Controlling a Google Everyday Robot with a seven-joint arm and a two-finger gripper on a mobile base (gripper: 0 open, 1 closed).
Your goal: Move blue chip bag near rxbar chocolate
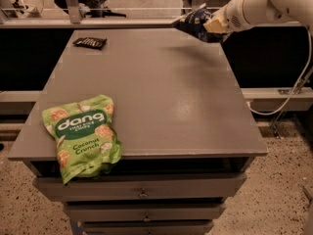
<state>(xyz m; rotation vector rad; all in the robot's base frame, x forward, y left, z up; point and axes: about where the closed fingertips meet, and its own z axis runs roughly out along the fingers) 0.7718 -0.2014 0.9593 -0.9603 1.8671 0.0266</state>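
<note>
Far right corner of the table (161, 87): the gripper (209, 24) is clenched on the blue bag (190, 21), which hangs clear of the tabletop with its shadow just beneath. The rxbar (90, 43) lies flat at the far left corner, well apart and almost straight left of the gripper, with its long axis running left to right along the far edge. The coming move is judged to be a leftward carry along that edge. The green bag (83, 133) lies near left, off that path. The exact grip point on the bag is hard to make out, and the rxbar lettering is unreadable.
</note>
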